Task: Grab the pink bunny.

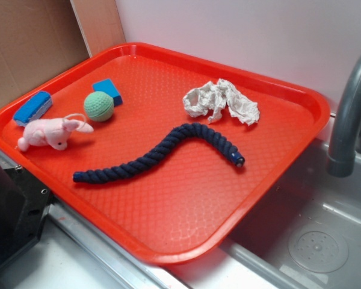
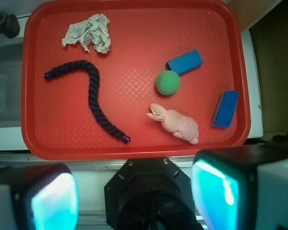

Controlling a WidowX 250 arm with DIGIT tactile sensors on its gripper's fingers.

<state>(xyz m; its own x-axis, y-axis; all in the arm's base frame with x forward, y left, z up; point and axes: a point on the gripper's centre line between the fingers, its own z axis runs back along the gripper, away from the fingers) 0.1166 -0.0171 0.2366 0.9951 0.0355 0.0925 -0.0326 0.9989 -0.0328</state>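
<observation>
i'm seeing a bright red-orange tray showing a fine diamond-grid texture; the pink bunny is looking pale pink with whitish paws; the knitted ball is showing a soft green; the twisted rope is reading dark navy; the crumpled rag is appearing off-white; two blocks are showing saturated blue; the gripper pads are glowing cyan in my wrist view.

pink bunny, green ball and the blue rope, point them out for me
pink bunny (image 2: 178,124), wrist view, on the middle of its body
green ball (image 2: 168,82), wrist view, on its center
blue rope (image 1: 159,152), exterior view, on the middle of its length
</observation>
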